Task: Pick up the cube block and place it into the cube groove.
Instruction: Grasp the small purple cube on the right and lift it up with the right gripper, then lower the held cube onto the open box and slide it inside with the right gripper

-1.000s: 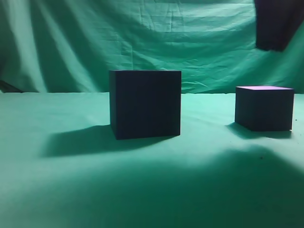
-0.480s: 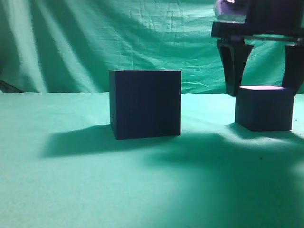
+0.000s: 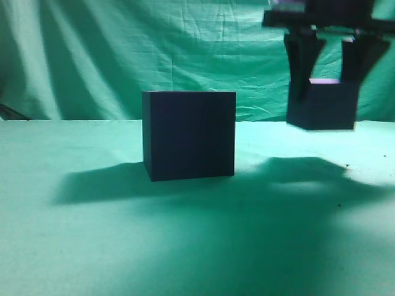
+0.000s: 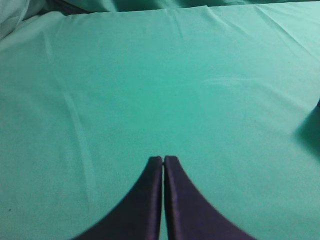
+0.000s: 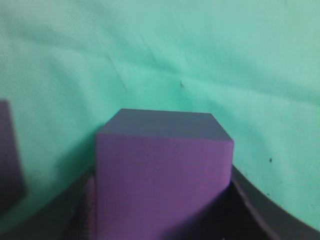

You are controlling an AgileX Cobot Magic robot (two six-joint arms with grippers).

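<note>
The cube block (image 3: 324,106), small and dark purple with a pink top, hangs in the air at the upper right, clear of the table. My right gripper (image 3: 325,77) is shut on it, one finger on each side. In the right wrist view the cube block (image 5: 162,170) fills the space between the jaws. The cube groove (image 3: 189,134), a larger near-black box, stands on the green cloth at the centre, to the left of and below the held block; its edge shows in the right wrist view (image 5: 9,155). My left gripper (image 4: 163,159) is shut and empty over bare cloth.
A green cloth covers the table (image 3: 92,246) and hangs as a backdrop (image 3: 123,49). A dark shadow lies on the cloth at the right edge of the left wrist view (image 4: 310,132).
My right gripper came down around the cube block, closed on it and lifted it off the table, shifting it a little left. The cube groove has not moved.
</note>
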